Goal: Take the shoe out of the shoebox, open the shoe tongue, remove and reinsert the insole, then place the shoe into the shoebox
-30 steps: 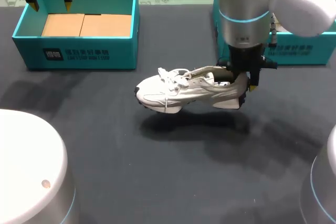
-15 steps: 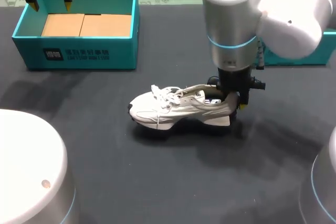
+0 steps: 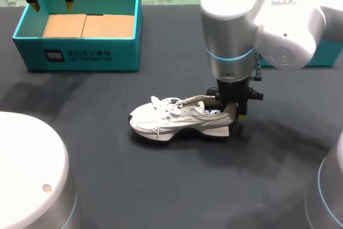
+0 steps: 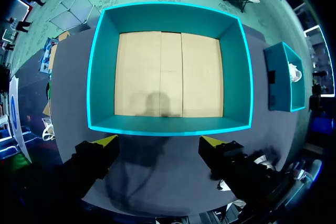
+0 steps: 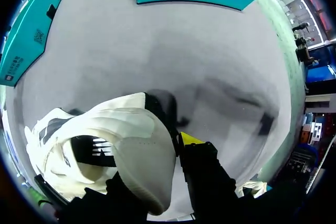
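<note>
The white shoe point(image 3: 179, 119) is held upright just above the dark table, toe to the left. My right gripper point(image 3: 233, 112) comes straight down onto its heel. In the right wrist view the shoe point(image 5: 121, 135) has its heel collar pinched, with one yellow fingertip point(image 5: 189, 139) outside and the other finger hidden inside the shoe. The teal shoebox point(image 3: 80, 54) stands at the back left, holding only its cardboard floor. My left gripper point(image 3: 51, 6) hangs open over the box's far left corner. From the left wrist, the shoebox point(image 4: 168, 125) lies just ahead of that gripper point(image 4: 160, 141).
A second teal box point(image 3: 321, 52) stands at the back right behind my right arm, and it shows beyond the shoebox in the left wrist view point(image 4: 283, 77). Two white robot bases fill the front corners, left point(image 3: 32, 175) and right point(image 3: 329, 191).
My right arm has carried the shoe down and a little forward-left until its sole is just above the table. The left arm has not moved.
</note>
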Robot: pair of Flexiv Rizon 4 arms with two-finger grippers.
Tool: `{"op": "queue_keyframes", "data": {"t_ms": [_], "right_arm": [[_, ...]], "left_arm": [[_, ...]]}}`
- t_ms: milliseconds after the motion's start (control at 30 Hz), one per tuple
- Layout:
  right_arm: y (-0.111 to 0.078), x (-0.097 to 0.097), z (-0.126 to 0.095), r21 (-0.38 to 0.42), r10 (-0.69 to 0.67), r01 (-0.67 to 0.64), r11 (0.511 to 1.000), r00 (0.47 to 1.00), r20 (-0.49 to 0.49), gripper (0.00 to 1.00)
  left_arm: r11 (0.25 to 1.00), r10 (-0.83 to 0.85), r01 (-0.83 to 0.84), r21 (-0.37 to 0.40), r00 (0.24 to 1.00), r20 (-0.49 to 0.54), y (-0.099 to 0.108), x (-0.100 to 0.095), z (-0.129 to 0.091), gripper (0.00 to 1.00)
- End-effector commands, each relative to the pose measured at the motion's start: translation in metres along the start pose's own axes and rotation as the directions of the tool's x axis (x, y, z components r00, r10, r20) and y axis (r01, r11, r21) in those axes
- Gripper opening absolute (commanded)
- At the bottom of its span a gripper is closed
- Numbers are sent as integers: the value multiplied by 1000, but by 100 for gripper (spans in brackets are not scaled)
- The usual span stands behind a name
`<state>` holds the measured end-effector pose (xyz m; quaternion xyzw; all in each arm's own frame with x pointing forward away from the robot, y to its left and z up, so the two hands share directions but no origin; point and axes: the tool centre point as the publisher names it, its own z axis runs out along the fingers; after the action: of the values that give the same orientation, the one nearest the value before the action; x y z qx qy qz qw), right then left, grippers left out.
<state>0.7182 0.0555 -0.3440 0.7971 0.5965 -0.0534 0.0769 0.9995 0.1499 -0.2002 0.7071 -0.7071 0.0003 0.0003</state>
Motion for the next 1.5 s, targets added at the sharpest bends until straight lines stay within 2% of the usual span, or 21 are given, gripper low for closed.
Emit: {"op": "queue_keyframes", "data": {"t_ms": [33, 1033, 1100, 1133, 1200, 1500], "right_arm": [[3, 10, 11, 16, -3, 3, 1000, 1000, 0, 0], [-11, 14, 46, 98, 10, -11, 995, 1000, 11, 0], [-11, 14, 46, 100, 9, -10, 995, 1000, 10, 40], [-11, 14, 45, 99, 9, -10, 995, 1000, 9, 51], [-11, 14, 41, 93, 8, -8, 996, 1000, 2, 100], [-11, 5, -2, 63, -1, 5, 998, 998, -66, 100]], "left_arm": [[1000, 0, 0, 0, 1000, 0, 0, 0, 0, 100], [1000, 0, 0, 0, 1000, 0, 0, 0, 0, 100], [1000, 0, 0, 0, 1000, 0, 0, 0, 0, 100], [1000, 0, 0, 0, 1000, 0, 0, 0, 0, 100], [1000, 0, 0, 0, 1000, 0, 0, 0, 0, 100], [1000, 0, 0, 0, 1000, 0, 0, 0, 0, 100]]}}
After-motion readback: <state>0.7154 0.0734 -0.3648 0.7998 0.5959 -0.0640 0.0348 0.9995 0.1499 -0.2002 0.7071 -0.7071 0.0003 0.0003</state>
